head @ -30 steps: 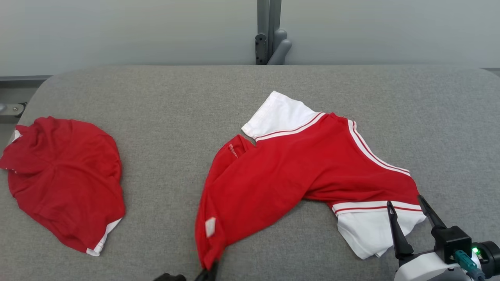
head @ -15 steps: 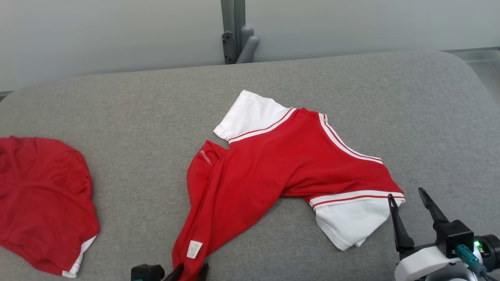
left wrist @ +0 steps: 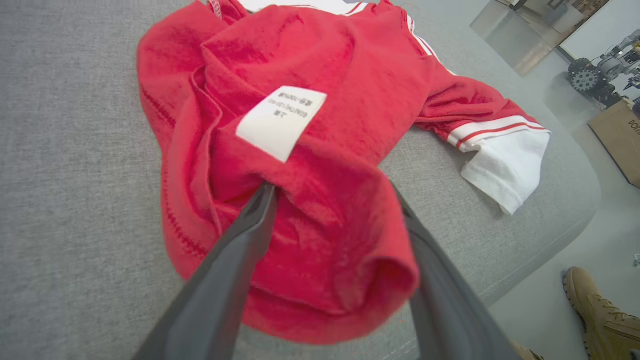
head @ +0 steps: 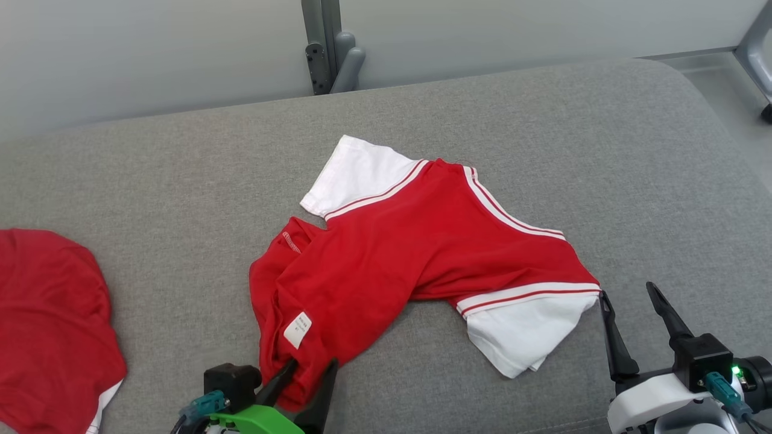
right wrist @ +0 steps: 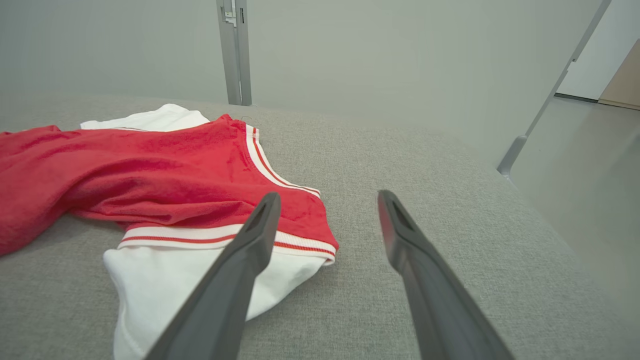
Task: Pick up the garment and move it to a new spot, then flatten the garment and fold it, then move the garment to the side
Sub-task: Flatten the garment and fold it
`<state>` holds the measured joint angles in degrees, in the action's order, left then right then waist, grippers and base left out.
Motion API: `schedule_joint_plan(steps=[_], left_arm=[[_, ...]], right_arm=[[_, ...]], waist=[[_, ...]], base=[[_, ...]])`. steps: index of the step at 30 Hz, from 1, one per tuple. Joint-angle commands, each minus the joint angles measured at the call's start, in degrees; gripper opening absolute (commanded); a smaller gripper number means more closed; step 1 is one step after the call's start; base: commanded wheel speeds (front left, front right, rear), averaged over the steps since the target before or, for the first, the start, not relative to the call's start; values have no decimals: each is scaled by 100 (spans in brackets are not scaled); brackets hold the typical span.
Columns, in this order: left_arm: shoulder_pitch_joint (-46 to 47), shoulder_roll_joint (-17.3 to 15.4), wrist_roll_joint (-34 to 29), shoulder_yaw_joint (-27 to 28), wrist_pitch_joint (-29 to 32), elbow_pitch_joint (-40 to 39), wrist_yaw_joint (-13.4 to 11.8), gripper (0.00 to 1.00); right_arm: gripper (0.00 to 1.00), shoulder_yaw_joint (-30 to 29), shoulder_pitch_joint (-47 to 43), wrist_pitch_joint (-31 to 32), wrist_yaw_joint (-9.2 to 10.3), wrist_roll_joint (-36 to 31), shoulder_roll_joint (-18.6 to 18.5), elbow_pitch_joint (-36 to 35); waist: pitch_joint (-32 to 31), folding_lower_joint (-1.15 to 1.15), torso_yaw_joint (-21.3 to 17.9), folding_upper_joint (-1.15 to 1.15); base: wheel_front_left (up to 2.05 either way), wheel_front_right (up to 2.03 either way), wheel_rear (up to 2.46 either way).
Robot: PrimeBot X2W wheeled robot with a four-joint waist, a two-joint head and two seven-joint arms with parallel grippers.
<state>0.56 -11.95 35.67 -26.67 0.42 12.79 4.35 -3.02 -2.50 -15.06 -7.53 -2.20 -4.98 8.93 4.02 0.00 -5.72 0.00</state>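
Note:
The garment [head: 422, 253] is a red shirt with white, striped sleeves, lying crumpled in the middle of the grey table. Its hem end with a white label [head: 298, 330] points toward me. My left gripper [head: 313, 364] is open at that hem, and the bunched red fabric [left wrist: 340, 235] lies loose between its spread fingers. My right gripper [head: 627, 291] is open too and holds nothing. It hovers just right of the near white sleeve [head: 525, 331]. In the right wrist view the sleeve [right wrist: 165, 280] lies left of the gripper [right wrist: 328, 196].
A second red garment [head: 48, 325] lies at the table's left. The padded table [head: 543, 132] rounds off at its right edge, with floor beyond. A grey post [head: 325, 48] stands behind the table. A boot [left wrist: 600, 310] and a cardboard box [left wrist: 620, 135] are on the floor.
My left gripper has opened and let go of the hem, which has slumped onto the table. The head camera has turned right, shifting the whole picture left. The right gripper stays open.

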Motion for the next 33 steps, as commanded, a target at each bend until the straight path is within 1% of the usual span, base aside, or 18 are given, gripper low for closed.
schedule_joint_plan(steps=[1, 4, 6, 10, 14, 17, 22, 26, 28, 29, 33], left_arm=[[35, -3, -34, -11, -5, -38, -55, 100], [43, -51, -277, -167, 36, -140, -175, 100], [16, 19, -302, -287, 78, -205, -147, 100], [114, 47, -570, -639, 155, -249, -51, 100], [125, 129, -600, -851, 144, -181, 20, 100], [124, 161, -515, -727, 34, -145, -104, 100], [129, 92, -406, -384, -175, -60, -321, 100], [171, 41, -254, -200, -202, 120, -365, 100], [202, 77, -148, -134, -210, 287, -350, 100], [202, 77, -148, -134, -210, 287, -350, 100], [284, 38, -195, -60, -279, 737, -439, 100]], right_arm=[[100, -15, 33, -19, 8, 2, 3, -22], [100, -53, 22, -19, 8, -2, 9, -41], [100, -71, 25, -19, 8, 0, 17, -48], [100, -83, 73, -19, 8, -13, 41, -45], [100, -42, 113, -19, 8, -30, 54, -8], [100, -30, 113, -19, 8, -30, 59, 3], [100, 16, 32, -19, 8, -30, 18, 35], [100, 46, 17, -19, 8, -22, -5, 40], [100, 65, 45, -19, 8, -16, -14, 51], [100, 65, 45, -19, 8, -16, -14, 51], [100, 112, 82, -19, 8, -8, -22, 63]], waist=[[30, 0, -26, 0], [82, 0, -33, 0], [117, 0, -25, 0], [179, 0, 1, 0], [175, 0, -6, 0], [152, 0, -4, 0], [80, 0, 1, 0], [70, 0, 10, 0], [73, 0, 12, 0], [73, 0, 12, 0], [73, 0, -8, 0]], base=[[0, 0, 0], [0, 0, 0], [0, 0, 0], [0, 0, 0], [0, 0, 0], [0, 0, 0], [0, 0, 0], [0, 0, 0], [0, 0, 0], [0, 0, 0], [0, 0, 0]])
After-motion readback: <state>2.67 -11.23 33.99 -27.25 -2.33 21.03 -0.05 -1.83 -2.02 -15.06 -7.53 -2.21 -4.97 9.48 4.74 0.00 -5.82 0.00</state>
